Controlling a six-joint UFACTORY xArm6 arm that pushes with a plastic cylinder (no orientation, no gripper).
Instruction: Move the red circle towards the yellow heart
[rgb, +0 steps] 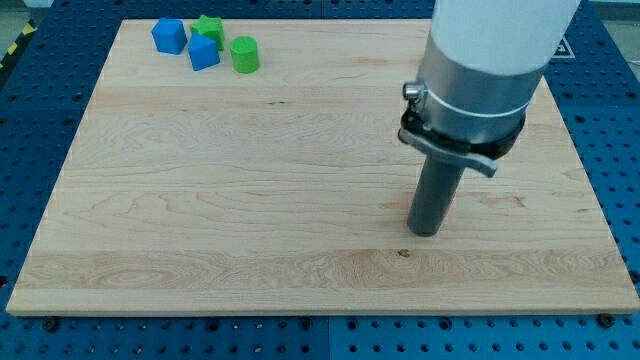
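Camera view, the only one.

Arm: comes in from the view's top right, fat white cylinder, then a grey collar with a black clamp, then the dark rod (437, 195) hanging straight down, upright. My tip (425, 232) sits on the wooden board (250, 200), right of centre and toward the view's bottom. No jaws or fingers on this rig, just the rod, so it grips nothing and there is no open or closed to report.

Task block: a thin sliver of red (449, 203) shows at the rod's right edge, just above the tip. Most of it is hidden behind the rod, so I can't confirm the shape or say whether the tip is touching it; it looks right up against the rod. That sliver is the only red thing in view. Yellow heart: can't find it in this frame; can't tell whether the arm body is covering it.

Containers: none, everything lies flat on the board.

Other stuff: four blocks clustered far to the tip's upper left, near the board's top left corner, well apart from the rod. Blue block (168, 36) furthest left, a second blue block (203, 52) just beside it to the right, green star (208, 26) above that one and close to it, green cylinder (244, 54) rightmost. Board rests on a blue perforated table (40, 100). Nothing sits between the tip and that cluster.
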